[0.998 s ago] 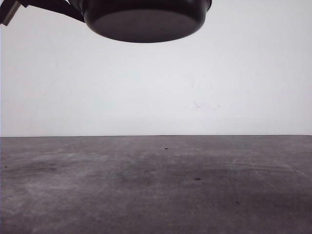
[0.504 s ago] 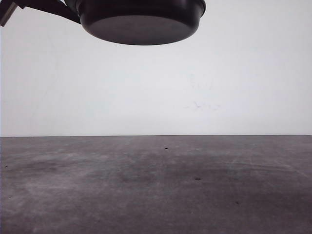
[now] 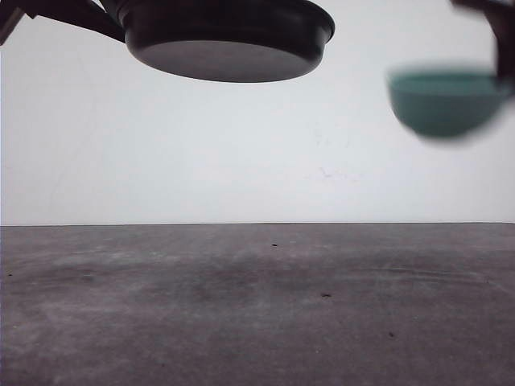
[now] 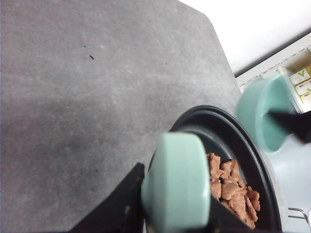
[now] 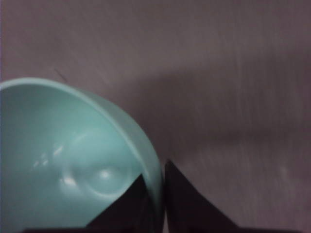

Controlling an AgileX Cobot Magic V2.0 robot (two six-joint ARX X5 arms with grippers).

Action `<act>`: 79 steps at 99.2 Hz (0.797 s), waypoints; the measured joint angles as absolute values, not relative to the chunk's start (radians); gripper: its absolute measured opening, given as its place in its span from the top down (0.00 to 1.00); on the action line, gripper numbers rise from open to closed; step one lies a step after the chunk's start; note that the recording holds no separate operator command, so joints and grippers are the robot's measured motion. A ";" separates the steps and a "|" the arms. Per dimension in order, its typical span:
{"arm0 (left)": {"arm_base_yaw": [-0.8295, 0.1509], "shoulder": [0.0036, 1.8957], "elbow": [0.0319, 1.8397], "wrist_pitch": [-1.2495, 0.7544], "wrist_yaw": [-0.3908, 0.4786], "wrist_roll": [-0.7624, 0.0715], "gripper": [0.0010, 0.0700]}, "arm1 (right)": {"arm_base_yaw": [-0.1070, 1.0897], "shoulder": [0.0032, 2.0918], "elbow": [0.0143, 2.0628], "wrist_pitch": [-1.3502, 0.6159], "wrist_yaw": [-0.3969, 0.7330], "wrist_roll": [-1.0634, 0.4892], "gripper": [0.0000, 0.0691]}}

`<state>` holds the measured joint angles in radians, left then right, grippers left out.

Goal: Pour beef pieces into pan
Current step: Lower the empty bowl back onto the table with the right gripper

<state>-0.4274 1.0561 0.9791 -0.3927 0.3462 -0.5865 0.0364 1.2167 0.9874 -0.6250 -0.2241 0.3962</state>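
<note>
Pan (image 3: 225, 40) is airborne at the upper left of the front view, well above the grey table (image 3: 257, 322). It is seen from below: flat underside roughly level, top edge cut off by the frame. Dark arm parts run off from its left side to the corner.

Left wrist view: the mint-green handle (image 4: 176, 184) points back toward the camera, so the pan's long axis runs from the wrist outward. Left gripper (image 4: 170, 216) has its dark fingers (image 4: 119, 206) on either side of the handle, clamped on it; the finger bases are cut off at the frame edge. Beef pieces (image 4: 233, 189) lie inside the pan, a reddish-brown heap against the wall on the bowl's side. The front view hides them behind the pan wall.

Teal bowl (image 3: 444, 100) hangs at the upper right of the front view, motion-blurred, upright, clear of the pan. In the left wrist view it sits just past the pan rim, opening tilted, blurred too.

Right wrist view: right gripper (image 5: 156, 204) pinches the bowl's rim (image 5: 154, 170), one finger inside and one outside. The interior that is visible is bare and glossy; part of it is cut off by the frame. Table below it is smeared.
</note>
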 joint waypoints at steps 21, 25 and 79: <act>-0.427 1.062 0.979 -0.393 0.346 -0.579 0.93 | -0.011 1.372 0.904 -0.649 -0.228 0.327 0.98; -0.427 1.062 0.979 -0.393 0.346 -0.578 0.93 | -0.010 1.392 0.893 -0.646 -0.228 0.319 0.98; -0.427 1.067 0.979 -0.398 0.346 -0.570 0.93 | 0.024 1.455 0.885 -0.633 -0.233 0.311 0.33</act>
